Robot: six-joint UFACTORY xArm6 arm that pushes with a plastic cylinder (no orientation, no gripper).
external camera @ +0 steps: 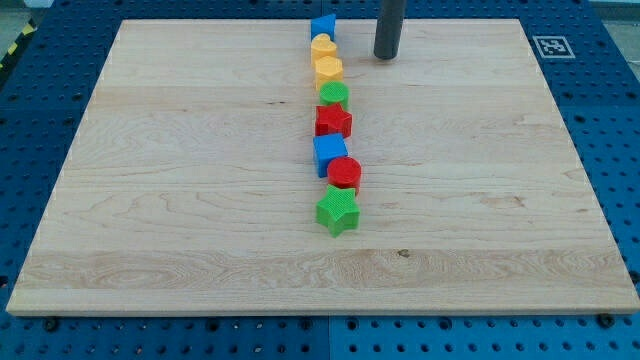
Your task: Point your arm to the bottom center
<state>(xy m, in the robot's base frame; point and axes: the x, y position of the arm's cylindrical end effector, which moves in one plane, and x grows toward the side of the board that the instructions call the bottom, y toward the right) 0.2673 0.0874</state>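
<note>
My tip [386,56] is the lower end of a dark rod at the view's top, right of centre. It stands just right of the top end of a column of blocks and touches none. From top to bottom the column holds a blue block [322,27], a yellow heart [322,46], a yellow hexagon [328,69], a green round block [335,96], a red star [333,122], a blue cube [329,153], a red round block [344,173] and a green star [338,211].
The wooden board [150,200] lies on a blue perforated table. A black and white marker tag [551,45] sits off the board's top right corner.
</note>
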